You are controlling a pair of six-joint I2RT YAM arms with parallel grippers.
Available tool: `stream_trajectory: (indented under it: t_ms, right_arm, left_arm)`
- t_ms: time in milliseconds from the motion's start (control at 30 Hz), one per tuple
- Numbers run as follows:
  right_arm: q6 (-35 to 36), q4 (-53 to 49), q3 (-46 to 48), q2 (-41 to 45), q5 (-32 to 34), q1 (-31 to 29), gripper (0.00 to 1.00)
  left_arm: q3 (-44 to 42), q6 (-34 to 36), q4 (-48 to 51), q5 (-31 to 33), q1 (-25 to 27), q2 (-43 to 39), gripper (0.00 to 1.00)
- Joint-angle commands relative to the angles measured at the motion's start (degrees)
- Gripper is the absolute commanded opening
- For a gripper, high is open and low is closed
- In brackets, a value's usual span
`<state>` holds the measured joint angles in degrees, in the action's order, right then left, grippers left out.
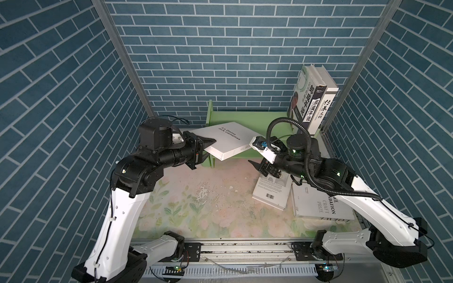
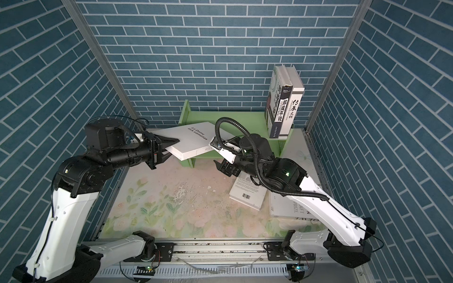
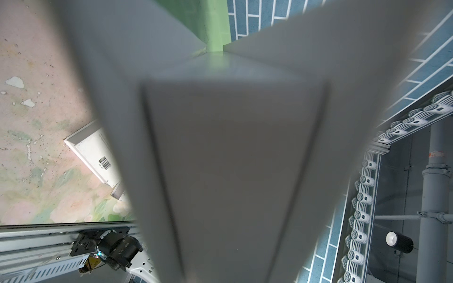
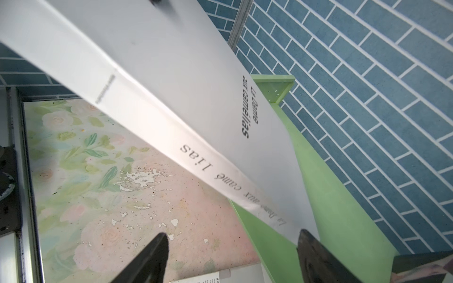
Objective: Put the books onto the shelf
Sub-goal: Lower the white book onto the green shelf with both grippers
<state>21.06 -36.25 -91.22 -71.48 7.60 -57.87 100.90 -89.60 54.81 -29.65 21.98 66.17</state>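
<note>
We see blue brick-pattern walls (image 1: pixel 220 61) behind and on both sides of the left gripper (image 1: pixel 210 148), aluminium corner posts (image 1: pixel 123 56) at the joins. Below it, worn floral tabletop (image 1: pixel 196 203) with flaked paint; metal rail (image 1: pixel 245 247) along the near edge.

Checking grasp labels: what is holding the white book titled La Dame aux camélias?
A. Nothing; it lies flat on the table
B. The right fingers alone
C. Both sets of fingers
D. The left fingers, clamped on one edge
D: in a top view the left fingers are closed on an edge of the white book, holding it off the table, while the right fingers stand open and grip nothing.
</note>
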Motion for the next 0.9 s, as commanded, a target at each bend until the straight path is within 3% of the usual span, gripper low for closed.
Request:
stream_trajectory:
  t_ms: [0, 167, 467, 733, 867]
  right_arm:
    - [5.38, 4.92, 0.24, 0.74, 1.37, -0.43, 0.82]
    - [7.96, 9.9, 2.94, 1.08, 1.47, -0.58, 0.8]
    - [6.65, 9.61, 4.2, 0.86, -0.93, -1.91, 0.74]
    - [6.8, 12.15, 5.43, -0.24, 0.55, -2.25, 0.56]
    - [7.26, 13.35, 6.09, -0.06, 1.28, -2.25, 0.53]
  left_arm:
    - [1.07, 0.06, 0.56, -2.48, -0.43, 0.34, 0.3]
    - [1.69, -0.73, 0.06, -3.99, -0.43, 1.33, 0.3]
    - [7.62, -0.36, 0.88, -6.88, -0.37, 5.8, 0.31]
    - [11.47, 0.7, 3.64, -9.52, -0.37, 9.19, 0.31]
    - [11.95, 0.76, 3.38, -9.9, -0.39, 9.73, 0.32]
